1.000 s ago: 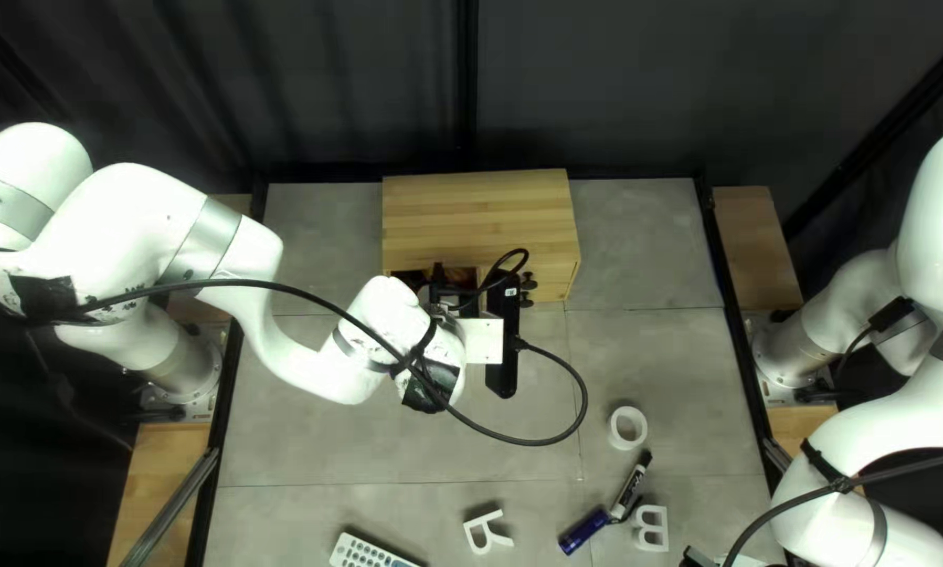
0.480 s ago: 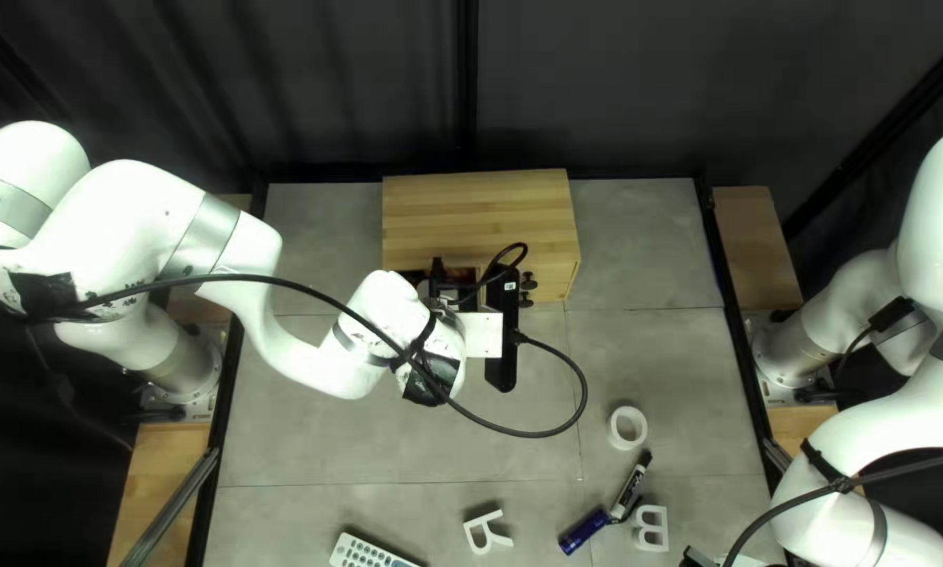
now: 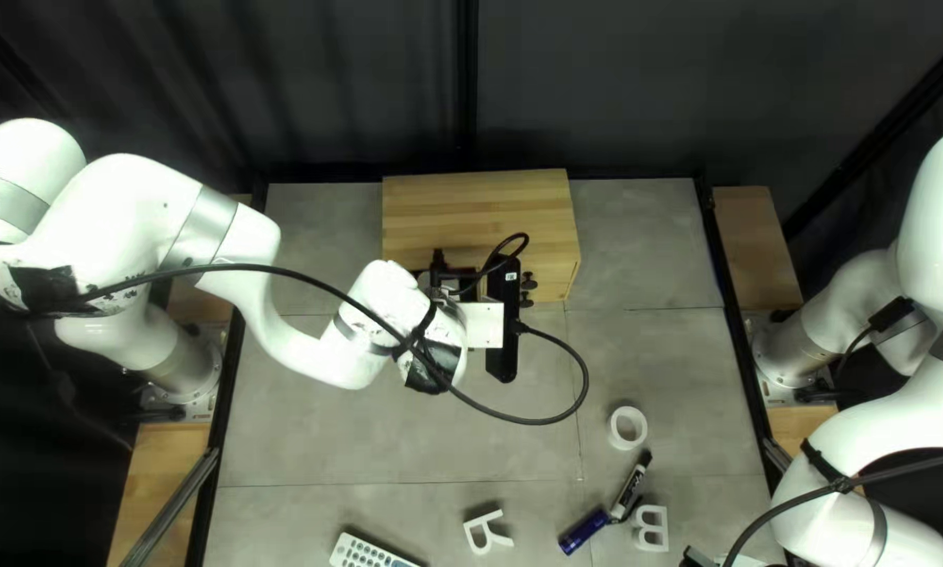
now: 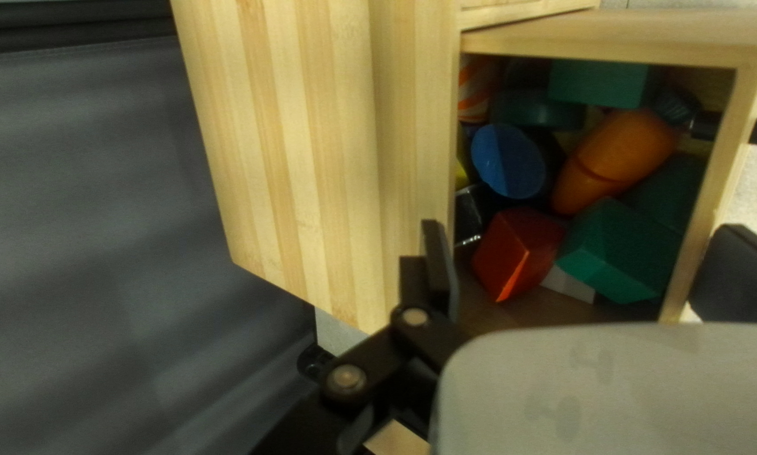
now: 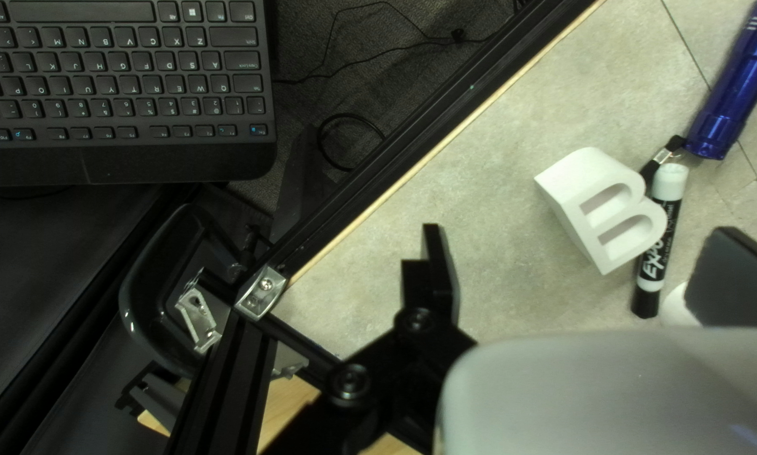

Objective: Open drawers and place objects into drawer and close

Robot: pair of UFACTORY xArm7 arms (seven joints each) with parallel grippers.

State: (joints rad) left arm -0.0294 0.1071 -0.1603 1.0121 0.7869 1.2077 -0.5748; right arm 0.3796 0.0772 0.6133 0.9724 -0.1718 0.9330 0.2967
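Observation:
Over the front of the wooden cabinet is my left gripper, its fingertips hidden in the top left view. In its wrist view the left gripper is open, one finger by the cabinet, the other outside the pulled-out drawer's front wall. That drawer holds a red block, green block, orange object and blue round object. My right gripper is at the near edge; its wrist view shows the right gripper open, beside the white letter B.
On the table lie a tape roll, marker, blue flashlight, white letter R and remote. A black cable loops from my left arm. A keyboard lies beyond the table's frame.
My left gripper and wrist have shifted slightly toward the table's far edge, and less of the drawer's dark inside shows at the cabinet front. The right arm has not moved.

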